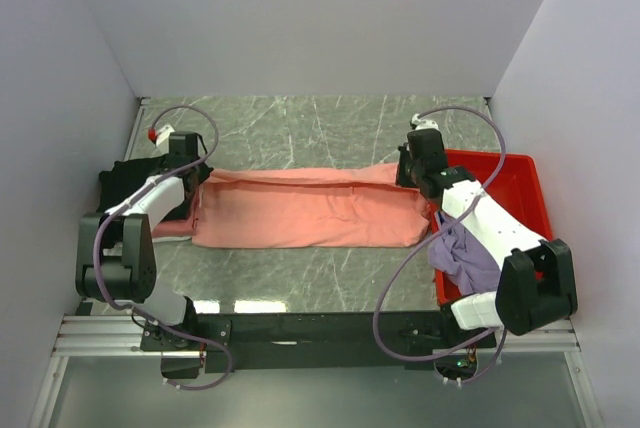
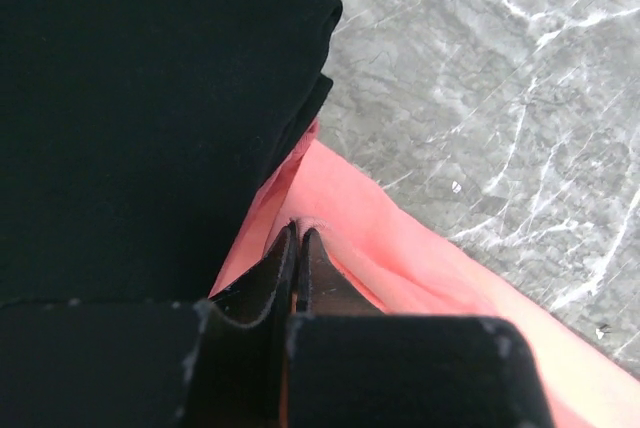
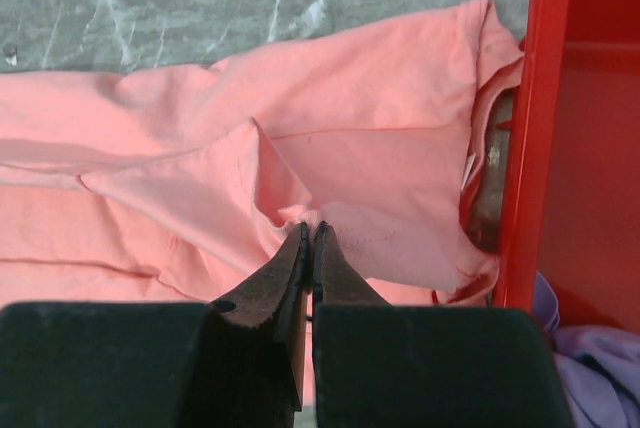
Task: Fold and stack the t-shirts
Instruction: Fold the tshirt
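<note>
A salmon-pink t-shirt [image 1: 310, 210] lies stretched sideways across the middle of the table, partly folded lengthwise. My left gripper [image 1: 196, 180] is shut on its left edge [image 2: 330, 238], right beside a folded black t-shirt [image 1: 128, 184] that fills the upper left of the left wrist view [image 2: 130, 108]. My right gripper [image 1: 412, 176] is shut on a pinch of the salmon cloth [image 3: 330, 163] at its right end, next to the tray. A lavender-purple t-shirt [image 1: 462, 252] lies crumpled in the tray and shows at the right wrist view's corner [image 3: 590, 358].
A red plastic tray [image 1: 520, 188] stands at the right, its rim [image 3: 520, 148] close to my right fingers. A small red and white part of my left arm shows at the back left. Grey walls close in on both sides and the back.
</note>
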Available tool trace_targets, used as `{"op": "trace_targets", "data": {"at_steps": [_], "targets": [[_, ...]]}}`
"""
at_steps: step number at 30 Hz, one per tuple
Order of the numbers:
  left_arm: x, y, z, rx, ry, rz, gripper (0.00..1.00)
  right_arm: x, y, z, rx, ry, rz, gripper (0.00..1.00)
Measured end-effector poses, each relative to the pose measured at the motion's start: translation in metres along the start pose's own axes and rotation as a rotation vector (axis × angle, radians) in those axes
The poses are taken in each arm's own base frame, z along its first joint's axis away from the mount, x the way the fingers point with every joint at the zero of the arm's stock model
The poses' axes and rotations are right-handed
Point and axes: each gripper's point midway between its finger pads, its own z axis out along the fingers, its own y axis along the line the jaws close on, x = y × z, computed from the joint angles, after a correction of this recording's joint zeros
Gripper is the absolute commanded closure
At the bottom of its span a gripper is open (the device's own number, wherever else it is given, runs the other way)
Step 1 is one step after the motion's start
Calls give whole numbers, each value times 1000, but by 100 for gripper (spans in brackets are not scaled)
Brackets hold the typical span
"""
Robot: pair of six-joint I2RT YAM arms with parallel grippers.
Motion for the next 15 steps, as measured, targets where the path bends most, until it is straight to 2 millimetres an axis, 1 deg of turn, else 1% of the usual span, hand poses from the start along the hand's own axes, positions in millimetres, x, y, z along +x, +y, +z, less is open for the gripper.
{"op": "trace_targets", "data": {"at_steps": [4,7,8,9,10,11,12,14,15], "targets": [[-3,0,-3,-1,-10,-5,99,10,-2,-7,2,1,-1,100],[2,6,-5,-12,-4,-21,98,22,0,-10,1,15,1,99],[6,9,-6,-20,2,-23,93,30,2,-12,-4,26,2,92],[8,12,-8,-25,7,-24,71,41,4,-14,-10,42,1,61],[11,15,-11,-32,14,-23,58,51,6,-16,-14,61,7,37],[13,18,-14,-39,18,-33,47,61,6,-18,-16,81,0,25],[13,19,-17,-44,20,-41,27,72,8,-21,-23,104,-2,21],[9,18,-23,-39,13,-55,17,92,9,-29,-33,152,-11,19],[7,17,-26,-33,7,-65,13,97,9,-33,-36,164,-11,19]]}}
